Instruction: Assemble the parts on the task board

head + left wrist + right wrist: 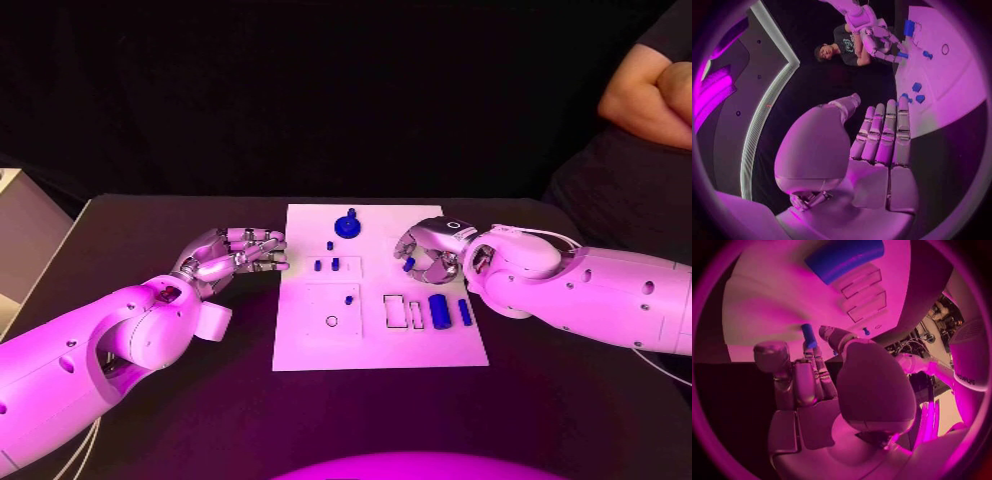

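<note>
The white task board [378, 345] lies mid-table. My right hand [436, 250] hovers over its right half and pinches a small blue peg [809, 336] between thumb and fingers; the peg [408, 264] shows below the fingers in the head view. My left hand [238, 250] is at the board's left edge, fingers stretched out [886, 132] and holding nothing. On the board are a blue knobbed part [348, 225] at the far end, four small blue pieces [327, 266] near the left hand, and two blue cylinders [438, 310] by the rectangular slots [394, 310].
A round hole [332, 321] sits in a square outline on the board's near left. A pale box [22, 240] stands at the table's far left edge. Bare black table [577, 400] surrounds the board.
</note>
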`<control>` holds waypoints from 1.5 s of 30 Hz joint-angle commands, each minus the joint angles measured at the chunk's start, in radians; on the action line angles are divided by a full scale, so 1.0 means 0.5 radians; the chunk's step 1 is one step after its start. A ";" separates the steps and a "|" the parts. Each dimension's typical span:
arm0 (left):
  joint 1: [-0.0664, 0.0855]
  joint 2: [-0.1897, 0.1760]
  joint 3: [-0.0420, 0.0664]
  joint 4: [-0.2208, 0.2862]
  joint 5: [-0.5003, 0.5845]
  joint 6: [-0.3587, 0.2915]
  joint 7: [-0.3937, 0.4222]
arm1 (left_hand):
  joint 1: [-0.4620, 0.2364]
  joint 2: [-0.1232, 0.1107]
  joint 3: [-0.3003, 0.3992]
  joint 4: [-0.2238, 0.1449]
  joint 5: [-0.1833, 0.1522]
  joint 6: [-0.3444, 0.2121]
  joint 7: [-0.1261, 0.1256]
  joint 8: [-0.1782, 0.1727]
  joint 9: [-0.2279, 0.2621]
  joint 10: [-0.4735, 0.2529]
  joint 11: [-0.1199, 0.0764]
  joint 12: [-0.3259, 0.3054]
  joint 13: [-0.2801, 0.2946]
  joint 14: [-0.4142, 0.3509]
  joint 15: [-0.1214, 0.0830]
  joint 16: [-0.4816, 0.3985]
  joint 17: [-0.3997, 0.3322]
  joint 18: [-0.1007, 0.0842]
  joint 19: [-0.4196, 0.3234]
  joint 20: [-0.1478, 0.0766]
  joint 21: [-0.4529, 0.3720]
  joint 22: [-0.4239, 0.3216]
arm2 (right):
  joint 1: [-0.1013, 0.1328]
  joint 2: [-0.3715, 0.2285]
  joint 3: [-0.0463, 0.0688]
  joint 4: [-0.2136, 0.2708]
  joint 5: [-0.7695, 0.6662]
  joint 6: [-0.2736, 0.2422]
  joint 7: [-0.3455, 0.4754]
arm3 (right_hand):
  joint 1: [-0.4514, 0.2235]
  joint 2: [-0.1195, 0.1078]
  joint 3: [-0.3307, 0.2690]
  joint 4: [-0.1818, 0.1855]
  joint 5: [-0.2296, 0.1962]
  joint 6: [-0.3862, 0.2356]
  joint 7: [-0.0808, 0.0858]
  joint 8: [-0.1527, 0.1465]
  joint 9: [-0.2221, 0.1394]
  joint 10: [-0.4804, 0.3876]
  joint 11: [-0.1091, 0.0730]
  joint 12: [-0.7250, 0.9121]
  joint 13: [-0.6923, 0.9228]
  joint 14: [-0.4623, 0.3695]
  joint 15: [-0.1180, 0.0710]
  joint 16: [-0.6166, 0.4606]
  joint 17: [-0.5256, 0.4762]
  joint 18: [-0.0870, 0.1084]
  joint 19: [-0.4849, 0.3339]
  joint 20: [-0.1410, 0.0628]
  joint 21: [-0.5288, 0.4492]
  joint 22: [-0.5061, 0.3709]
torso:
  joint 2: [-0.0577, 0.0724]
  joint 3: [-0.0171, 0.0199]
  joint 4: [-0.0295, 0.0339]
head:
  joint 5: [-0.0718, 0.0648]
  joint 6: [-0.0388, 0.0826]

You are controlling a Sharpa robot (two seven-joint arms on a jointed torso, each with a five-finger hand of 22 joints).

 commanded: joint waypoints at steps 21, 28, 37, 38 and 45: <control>-0.009 0.001 0.002 -0.001 0.000 0.011 0.027 | -0.003 0.015 -0.014 0.002 -0.007 -0.015 0.037 0.014 -0.006 -0.019 0.000 0.015 0.003 -0.016 0.001 -0.008 0.006 0.023 0.008 0.003 -0.014 -0.011 | -0.026 0.022 0.000 -0.026 -0.217 -0.048 -0.171 | 0.082 0.088 0.267 -0.025 -0.149 0.166 -0.014 0.079 0.031 0.160 -0.022 0.003 -0.001 0.049 -0.027 0.038 0.003 -0.030 0.024 -0.013 0.048 0.059 | 0.000 0.0040 -0.003 | 0.000 -0.008; -0.010 0.000 0.002 -0.001 0.000 0.017 0.022 | -0.001 0.016 -0.015 0.002 -0.007 -0.015 0.036 0.016 -0.007 -0.020 0.000 0.018 0.004 -0.016 0.001 -0.008 0.007 0.024 0.009 0.003 -0.014 -0.014 | -0.029 0.021 0.000 -0.025 -0.228 -0.067 -0.180 | 0.074 0.078 0.280 -0.030 -0.163 0.164 -0.012 0.079 0.033 0.159 -0.020 -0.006 -0.002 0.049 -0.025 0.040 0.003 -0.031 0.024 -0.013 0.051 0.063 | -0.001 0.0032 -0.001 | -0.001 -0.011; -0.010 -0.001 0.002 -0.003 0.000 0.021 0.017 | -0.001 0.016 -0.015 0.002 -0.007 -0.015 0.036 0.016 -0.007 -0.020 0.000 0.018 0.004 -0.016 0.001 -0.008 0.007 0.024 0.009 0.003 -0.014 -0.014 | -0.032 0.018 0.000 -0.014 -0.116 -0.132 -0.141 | 0.054 0.112 0.319 -0.039 -0.181 0.242 -0.040 0.141 0.068 0.274 -0.051 0.013 0.012 0.056 -0.048 0.063 0.025 -0.035 0.033 -0.027 0.094 0.107 | -0.001 0.0024 -0.001 | -0.002 -0.011; -0.010 -0.001 0.002 -0.004 0.000 0.022 0.017 | -0.001 0.016 -0.015 0.002 -0.007 -0.015 0.036 0.016 -0.007 -0.020 0.000 0.018 0.004 -0.016 0.001 -0.008 0.007 0.024 0.009 0.003 -0.014 -0.014 | -0.033 0.018 0.000 -0.013 -0.079 -0.144 -0.132 | 0.055 0.122 0.321 -0.043 -0.179 0.256 -0.045 0.153 0.076 0.296 -0.058 0.016 0.015 0.058 -0.053 0.068 0.032 -0.036 0.035 -0.032 0.103 0.116 | -0.001 0.0025 -0.001 | -0.001 -0.010; -0.012 0.001 0.002 -0.011 0.000 0.025 0.013 | -0.001 0.016 -0.015 0.002 -0.007 -0.015 0.036 0.016 -0.007 -0.020 0.000 0.018 0.004 -0.016 0.001 -0.008 0.007 0.024 0.009 0.003 -0.014 -0.014 | -0.033 0.013 0.001 -0.003 0.135 -0.190 -0.090 | 0.060 0.171 0.340 -0.081 -0.113 0.287 -0.066 0.207 0.117 0.391 -0.085 0.013 0.029 0.066 -0.076 0.093 0.059 -0.042 0.044 -0.057 0.138 0.152 | 0.000 0.0030 -0.002 | 0.000 -0.013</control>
